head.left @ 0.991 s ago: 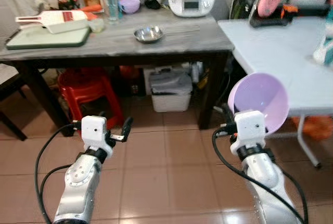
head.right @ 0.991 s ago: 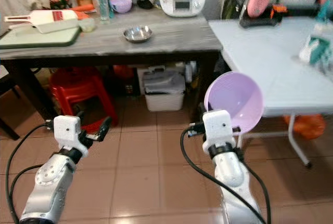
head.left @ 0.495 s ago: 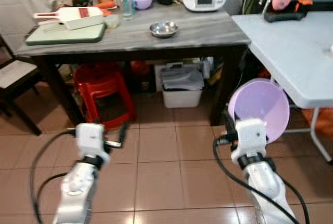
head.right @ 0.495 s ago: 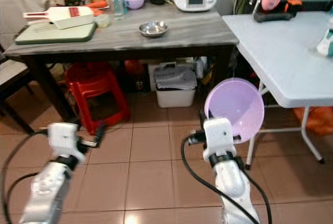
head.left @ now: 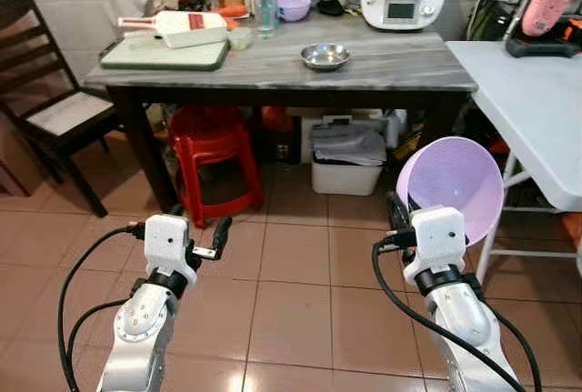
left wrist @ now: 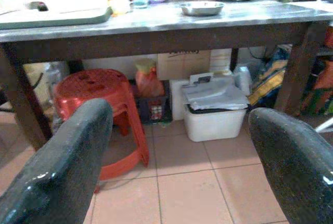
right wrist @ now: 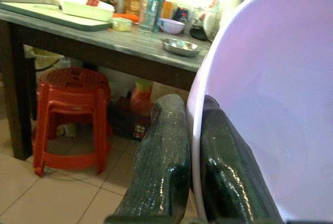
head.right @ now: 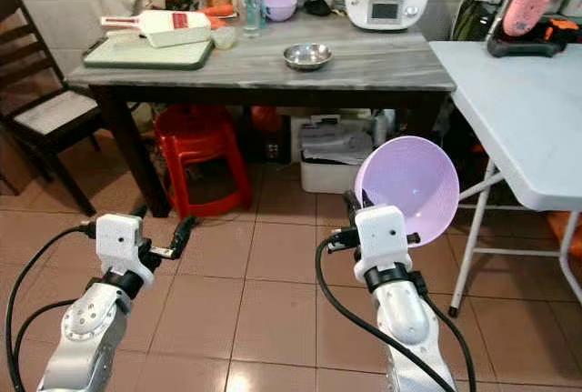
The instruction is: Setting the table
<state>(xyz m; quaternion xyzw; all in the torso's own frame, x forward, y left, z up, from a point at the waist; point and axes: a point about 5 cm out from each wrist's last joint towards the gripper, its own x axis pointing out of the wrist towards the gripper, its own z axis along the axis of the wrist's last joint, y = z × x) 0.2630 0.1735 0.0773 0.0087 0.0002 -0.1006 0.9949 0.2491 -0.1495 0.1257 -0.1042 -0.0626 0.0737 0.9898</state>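
Both claws up: right claw (right wrist: 190,182) pinches lilac bowl (head.left: 452,188) rim; left claw (left wrist: 177,156) spread.

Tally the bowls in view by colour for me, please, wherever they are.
Purple: 2, the big bowl pinched by its rim in the right pincer, and a small bowl at the back of the table.
Steel: 1, the steel bowl on the table.
Total: 3.

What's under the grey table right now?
Under the grey table stand a red stool and a white lidded bin, with an orange bag and a cardboard box behind. Anything further back is hidden by them and in shadow.
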